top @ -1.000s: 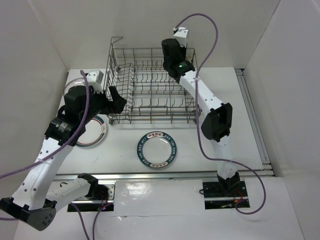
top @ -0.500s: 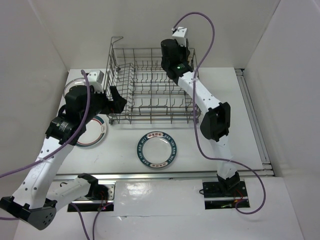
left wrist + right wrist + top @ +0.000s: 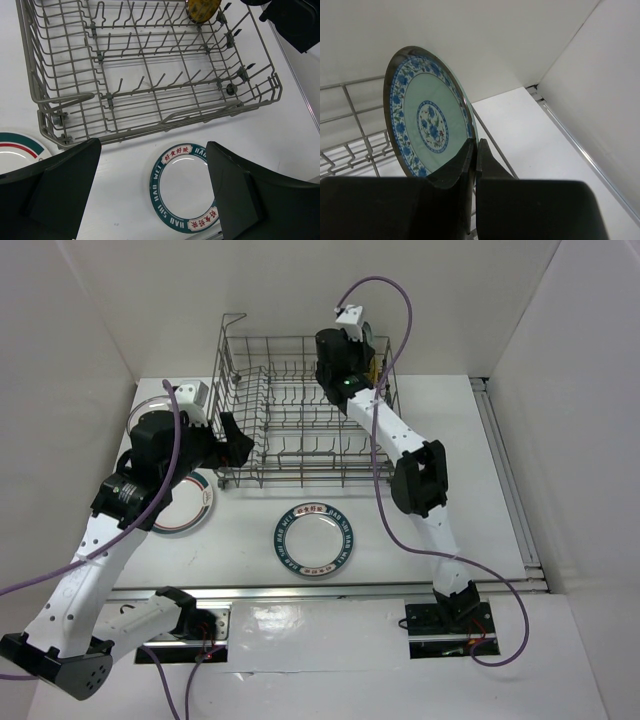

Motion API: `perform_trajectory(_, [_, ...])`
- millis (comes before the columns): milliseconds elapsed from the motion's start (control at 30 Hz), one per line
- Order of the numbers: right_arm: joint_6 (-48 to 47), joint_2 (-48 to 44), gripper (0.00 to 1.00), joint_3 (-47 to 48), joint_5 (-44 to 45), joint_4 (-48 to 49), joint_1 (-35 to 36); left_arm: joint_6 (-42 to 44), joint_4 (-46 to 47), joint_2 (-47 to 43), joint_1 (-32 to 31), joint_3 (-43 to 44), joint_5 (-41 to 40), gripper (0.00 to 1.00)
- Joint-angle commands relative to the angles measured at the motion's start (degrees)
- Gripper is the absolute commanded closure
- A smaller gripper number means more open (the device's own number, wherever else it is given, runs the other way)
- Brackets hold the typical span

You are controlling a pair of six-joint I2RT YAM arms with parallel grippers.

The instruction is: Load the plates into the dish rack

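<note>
Right wrist view: my right pincer (image 3: 474, 148) is clamped on the lower rim of the teal-blue patterned plate (image 3: 427, 117). The plate stands on edge, slightly tilted, in the left half of the frame, with wires of the dish rack (image 3: 355, 112) behind and below it at lower left.

Top external view: this arm reaches over the rack at upper centre of the frame.

Left wrist view: my left pincer (image 3: 152, 187) has its fingers wide apart and holds nothing. Between them, at lower centre, the lettered-rim plate (image 3: 186, 186) lies flat on the bench (image 3: 280, 130), just in front of the rack. A teal-rimmed plate (image 3: 15, 150) shows at the left edge, and a yellow plate (image 3: 202, 10) shows inside the rack at the top of the frame.

Handling, as I judge it: the held plate looks glazed, rigid and breakable. It is likely smooth under the pads and liable to swing about so narrow a rim pinch. The rim is the only sensible hold, and the flat-lying plates would need an edge raised first. Seating it between tines calls for a slow, upright descent.
</note>
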Motion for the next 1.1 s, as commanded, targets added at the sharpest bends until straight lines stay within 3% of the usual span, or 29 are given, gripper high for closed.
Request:
perform_trajectory(0, [0.24, -0.28, 1.00, 0.94, 1.54, 5.98, -0.62, -1.06, 1.28, -0.59, 0.21, 0.76, 0.80, 0.00])
perform_trajectory(1067, [1.56, 4.47, 1.00, -0.90, -0.13, 5.98, -1.15, -0.53, 1.28, -1.65, 0.21, 0.23, 1.33, 0.00])
